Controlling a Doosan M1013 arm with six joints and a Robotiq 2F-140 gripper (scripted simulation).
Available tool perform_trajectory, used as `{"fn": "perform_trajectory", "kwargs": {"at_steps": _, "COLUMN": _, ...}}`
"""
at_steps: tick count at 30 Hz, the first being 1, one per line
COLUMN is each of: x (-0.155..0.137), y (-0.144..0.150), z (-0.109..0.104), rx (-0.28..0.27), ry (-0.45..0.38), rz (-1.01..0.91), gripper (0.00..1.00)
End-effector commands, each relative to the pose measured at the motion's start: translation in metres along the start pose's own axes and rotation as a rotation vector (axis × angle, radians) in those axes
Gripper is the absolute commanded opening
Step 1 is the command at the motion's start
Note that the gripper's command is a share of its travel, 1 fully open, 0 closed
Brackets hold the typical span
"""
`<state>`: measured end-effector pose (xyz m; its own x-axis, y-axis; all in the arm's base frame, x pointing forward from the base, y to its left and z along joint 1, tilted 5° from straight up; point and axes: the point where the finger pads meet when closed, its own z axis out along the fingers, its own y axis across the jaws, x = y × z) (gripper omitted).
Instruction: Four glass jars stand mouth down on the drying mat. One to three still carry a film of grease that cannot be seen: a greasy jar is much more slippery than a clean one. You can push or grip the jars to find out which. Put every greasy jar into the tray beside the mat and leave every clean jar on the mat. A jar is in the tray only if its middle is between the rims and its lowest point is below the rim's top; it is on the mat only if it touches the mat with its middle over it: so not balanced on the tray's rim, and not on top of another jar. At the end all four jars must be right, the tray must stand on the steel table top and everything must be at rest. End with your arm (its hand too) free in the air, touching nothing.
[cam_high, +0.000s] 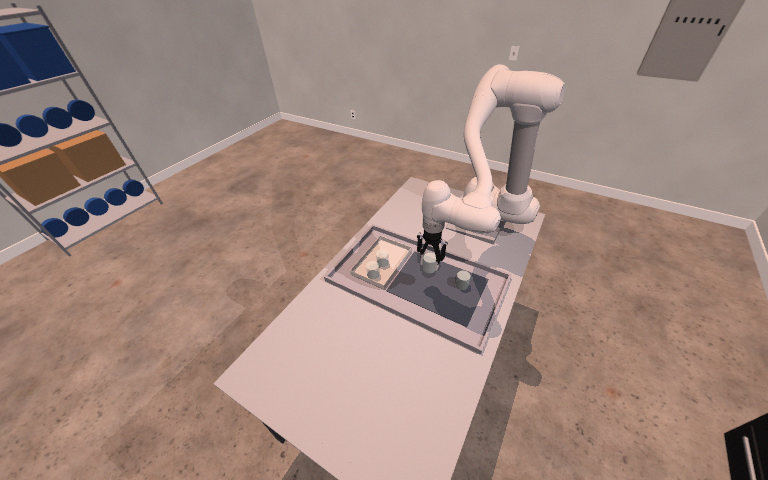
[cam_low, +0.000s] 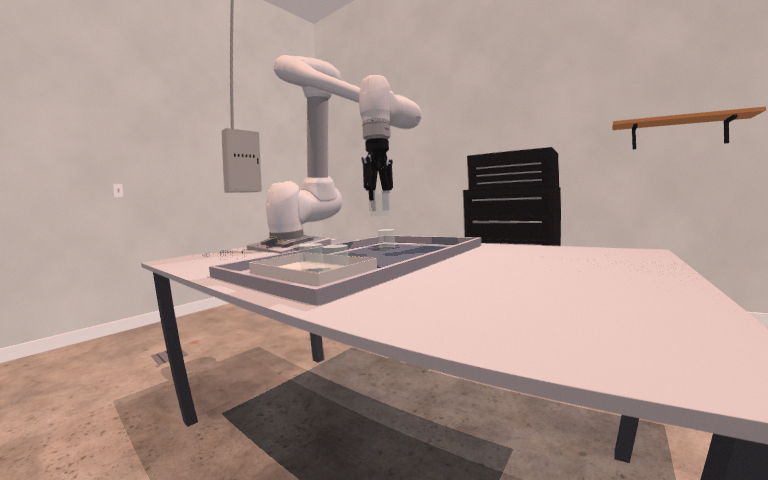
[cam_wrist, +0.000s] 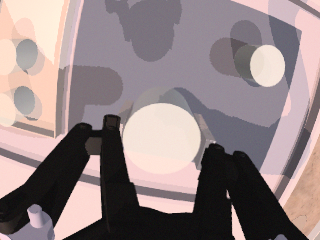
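My gripper (cam_high: 431, 253) (cam_low: 378, 199) (cam_wrist: 161, 119) is shut on a pale glass jar (cam_high: 429, 263) (cam_low: 378, 204) (cam_wrist: 162, 135) and holds it mouth down, well above the left part of the dark drying mat (cam_high: 410, 284) (cam_low: 408, 251) (cam_wrist: 200, 34). A second jar (cam_high: 463, 279) (cam_low: 386, 234) (cam_wrist: 267, 64) stands on the mat to the right. The shallow tray (cam_high: 398, 253) (cam_low: 311, 275) (cam_wrist: 47, 7) lies left of the mat. Two jars, one (cam_high: 382, 257) (cam_wrist: 28, 54) and another (cam_high: 372, 269) (cam_wrist: 26, 98), stand in it.
A grey raised frame (cam_high: 481, 339) (cam_low: 396, 266) surrounds mat and tray on the table (cam_high: 351, 384) (cam_low: 566, 305). The arm's base (cam_high: 512, 206) (cam_low: 294, 209) stands behind the mat. A shelf rack, a black cabinet and a wall shelf are far off.
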<state>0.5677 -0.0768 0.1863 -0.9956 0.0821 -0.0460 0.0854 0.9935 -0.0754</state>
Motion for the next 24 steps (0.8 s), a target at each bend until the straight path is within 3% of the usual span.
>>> {"fn": "perform_trajectory", "kwargs": {"at_steps": 1, "x": 0.005, "y": -0.010, "z": 0.002, "rx": -0.004, "ry": -0.004, "rz": 0.001, "gripper": 0.00}}
{"fn": "perform_trajectory", "kwargs": {"at_steps": 24, "x": 0.034, "y": -0.073, "z": 0.002, "rx": -0.004, "ry": -0.004, "rz": 0.001, "gripper": 0.00}}
